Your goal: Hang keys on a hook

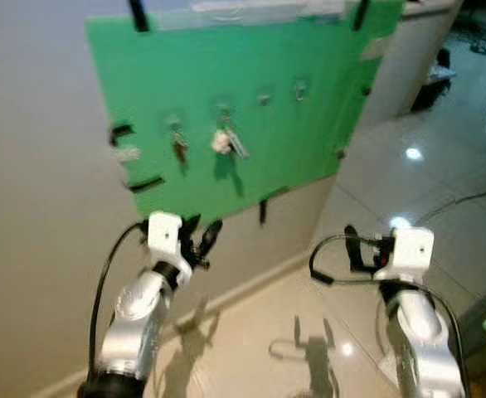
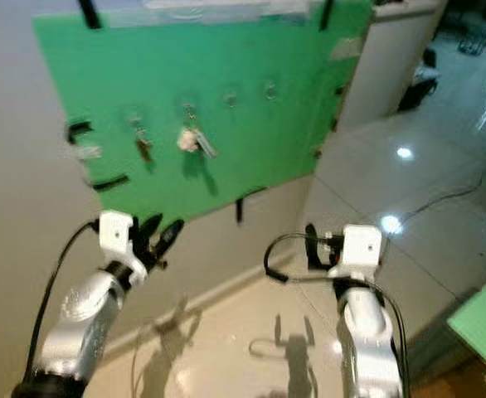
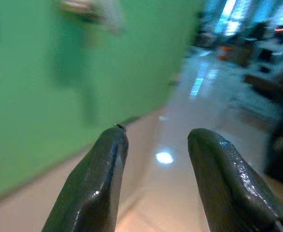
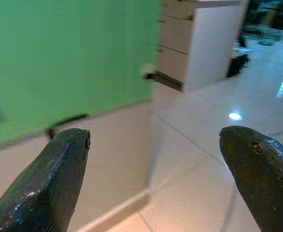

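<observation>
A green board [image 1: 309, 141] hangs on the wall with a row of small hooks. One bunch of keys with a white tag [image 1: 226, 141] hangs from a middle hook, and a darker key [image 1: 178, 148] hangs from the hook to its left. Two hooks further right [image 1: 300, 88] are bare. My left gripper [image 1: 203, 236] is open below the hung keys, a short way off the board, holding nothing. My right gripper [image 1: 352, 249] is open over the floor near the board's right end, also holding nothing. The white-tagged keys [image 3: 95, 12] appear blurred in the left wrist view.
Beige wall below the board meets a glossy tiled floor [image 1: 442, 174]. A white cabinet [image 1: 413, 58] stands past the board's right edge. A cable [image 1: 467, 199] lies on the floor at the right. Black clips [image 1: 146, 184] stick out of the board.
</observation>
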You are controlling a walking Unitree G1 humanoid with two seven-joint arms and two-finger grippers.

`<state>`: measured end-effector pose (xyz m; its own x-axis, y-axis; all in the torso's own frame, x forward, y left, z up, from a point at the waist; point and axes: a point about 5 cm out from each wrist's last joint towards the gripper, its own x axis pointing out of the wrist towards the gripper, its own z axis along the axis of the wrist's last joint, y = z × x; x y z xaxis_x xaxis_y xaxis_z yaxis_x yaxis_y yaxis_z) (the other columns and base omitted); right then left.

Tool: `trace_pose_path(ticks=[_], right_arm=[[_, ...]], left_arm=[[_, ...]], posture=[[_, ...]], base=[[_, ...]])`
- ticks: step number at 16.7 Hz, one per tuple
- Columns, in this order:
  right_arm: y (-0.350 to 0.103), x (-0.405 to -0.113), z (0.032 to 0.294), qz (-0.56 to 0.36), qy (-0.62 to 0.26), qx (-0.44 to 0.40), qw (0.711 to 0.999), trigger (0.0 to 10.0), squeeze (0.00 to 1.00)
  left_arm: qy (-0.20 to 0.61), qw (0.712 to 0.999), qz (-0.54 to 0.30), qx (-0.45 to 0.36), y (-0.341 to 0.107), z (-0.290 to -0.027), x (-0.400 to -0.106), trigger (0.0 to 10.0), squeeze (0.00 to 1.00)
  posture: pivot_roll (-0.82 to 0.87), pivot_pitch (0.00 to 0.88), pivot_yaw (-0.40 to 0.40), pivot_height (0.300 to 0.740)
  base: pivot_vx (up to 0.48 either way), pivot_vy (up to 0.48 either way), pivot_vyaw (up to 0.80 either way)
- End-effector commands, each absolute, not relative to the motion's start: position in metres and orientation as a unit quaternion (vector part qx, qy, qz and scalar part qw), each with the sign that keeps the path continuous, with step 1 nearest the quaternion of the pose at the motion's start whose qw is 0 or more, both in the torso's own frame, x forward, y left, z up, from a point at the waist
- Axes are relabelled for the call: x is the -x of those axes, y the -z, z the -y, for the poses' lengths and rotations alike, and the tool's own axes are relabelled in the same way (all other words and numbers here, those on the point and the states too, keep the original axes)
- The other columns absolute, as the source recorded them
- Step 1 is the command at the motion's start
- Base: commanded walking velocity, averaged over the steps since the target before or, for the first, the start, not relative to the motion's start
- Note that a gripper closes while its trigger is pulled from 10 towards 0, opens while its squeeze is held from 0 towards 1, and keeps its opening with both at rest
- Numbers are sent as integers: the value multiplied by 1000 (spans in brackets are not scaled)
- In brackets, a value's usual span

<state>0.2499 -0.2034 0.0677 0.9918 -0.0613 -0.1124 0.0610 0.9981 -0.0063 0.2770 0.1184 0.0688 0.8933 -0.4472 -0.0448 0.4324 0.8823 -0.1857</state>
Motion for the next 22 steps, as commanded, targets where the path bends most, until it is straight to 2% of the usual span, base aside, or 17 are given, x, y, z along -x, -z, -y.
trace_pose_path(ticks=[1, 4, 8, 22], right_arm=[[-68, -252, 200, -54, 28, -11, 998, 10000, 0], [-64, -252, 202, -69, 47, -71, 994, 10000, 0], [-63, -254, 200, -73, 33, -58, 995, 10000, 0], [-69, -257, 208, -53, 30, 8, 998, 10000, 0]], left_arm=[[223, 971, -39, 70, -71, -125, -280, 10000, 0], [225, 972, -32, 63, -73, -129, -286, 10000, 0], [228, 972, -16, 63, -80, -132, -295, 10000, 0], [259, 963, 4, 75, -87, -116, -293, 10000, 0]], posture=[[-49, 0, -17, 680], [-47, 0, -25, 676], [-46, 0, -29, 676], [-59, 0, -26, 676]], base=[[0, 0, -400], [0, 0, -490], [0, 0, -520], [0, -474, -506]])
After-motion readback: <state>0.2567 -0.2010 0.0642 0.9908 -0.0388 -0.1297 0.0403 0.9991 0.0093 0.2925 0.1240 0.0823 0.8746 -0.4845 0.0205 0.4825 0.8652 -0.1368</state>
